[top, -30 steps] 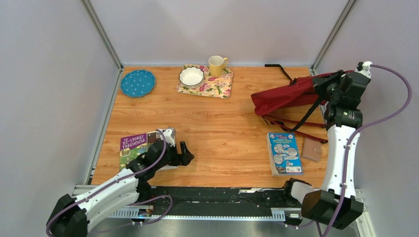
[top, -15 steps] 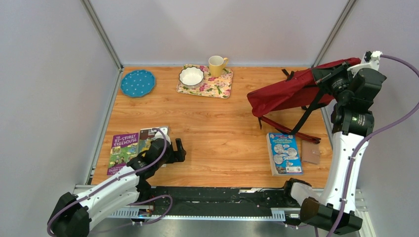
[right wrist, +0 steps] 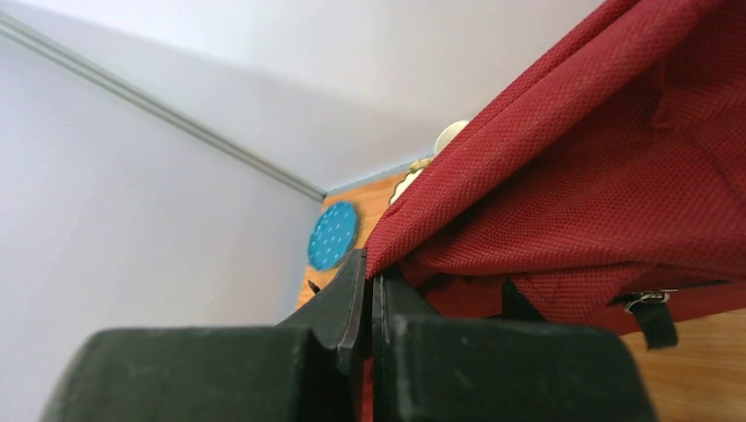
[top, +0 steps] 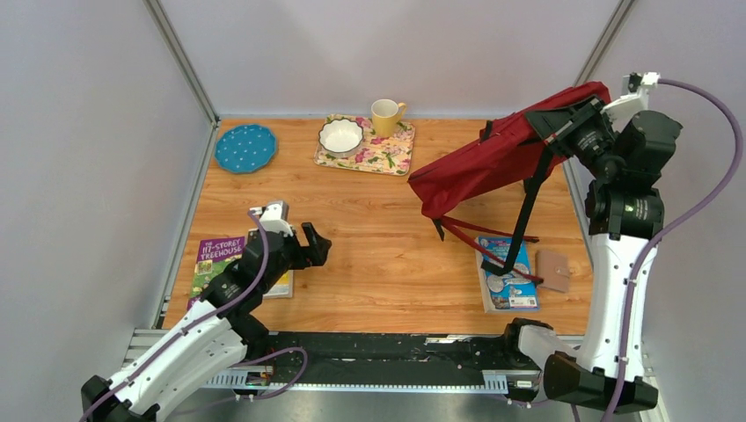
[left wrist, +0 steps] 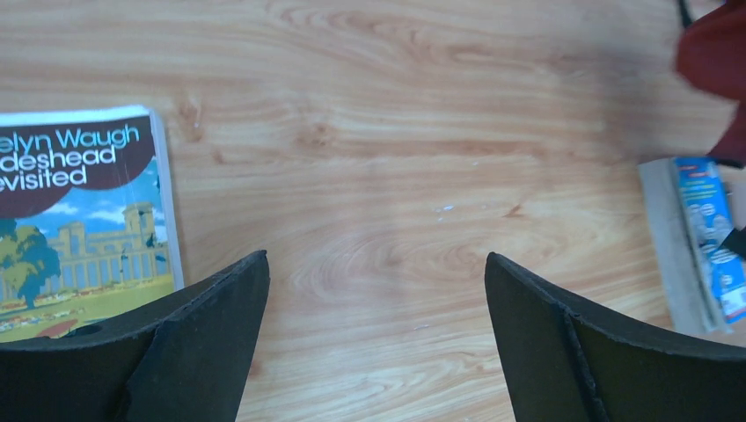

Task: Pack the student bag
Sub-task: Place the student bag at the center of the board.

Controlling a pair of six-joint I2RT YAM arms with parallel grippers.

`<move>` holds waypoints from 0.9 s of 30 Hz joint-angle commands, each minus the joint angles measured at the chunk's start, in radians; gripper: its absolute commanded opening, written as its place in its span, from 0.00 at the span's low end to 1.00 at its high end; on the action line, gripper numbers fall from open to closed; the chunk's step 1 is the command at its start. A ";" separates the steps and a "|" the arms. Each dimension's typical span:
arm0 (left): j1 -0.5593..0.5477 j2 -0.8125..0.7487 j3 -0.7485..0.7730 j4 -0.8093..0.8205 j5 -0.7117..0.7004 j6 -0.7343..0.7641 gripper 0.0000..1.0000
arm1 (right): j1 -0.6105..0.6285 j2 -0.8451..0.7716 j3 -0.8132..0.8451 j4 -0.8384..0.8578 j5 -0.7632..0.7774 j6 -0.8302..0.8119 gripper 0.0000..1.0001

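Tray (top: pixel 388 156) holding bowl (top: pixel 340 136) lies left of student bag (top: pixel 482 165)

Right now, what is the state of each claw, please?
Left claw: open, holding nothing.
Right claw: shut on the large dark red fabric backpack.

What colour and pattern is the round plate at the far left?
The round plate is blue with white dots; top external view.

A wooden desk (top: pixel 396 220), orange-brown in grain, stood boxed in by plain pale-grey walls: a back wall (top: pixel 387 53) at 12 o'clock, a left wall (top: pixel 79 176) at 9, a right wall (top: pixel 713 308) at 3. Metal posts (top: pixel 182 61) rose at both far corners. The light was soft and even.
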 commanded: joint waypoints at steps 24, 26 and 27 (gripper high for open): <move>0.003 -0.063 0.032 -0.007 0.115 0.007 0.99 | 0.841 -0.232 -0.673 0.175 0.687 0.080 0.00; 0.003 -0.059 0.021 -0.019 0.121 0.010 0.99 | 0.901 -0.266 -0.778 0.162 0.699 0.112 0.00; 0.003 -0.060 0.016 -0.024 0.121 0.008 0.99 | 0.924 -0.282 -0.813 0.153 0.726 0.132 0.00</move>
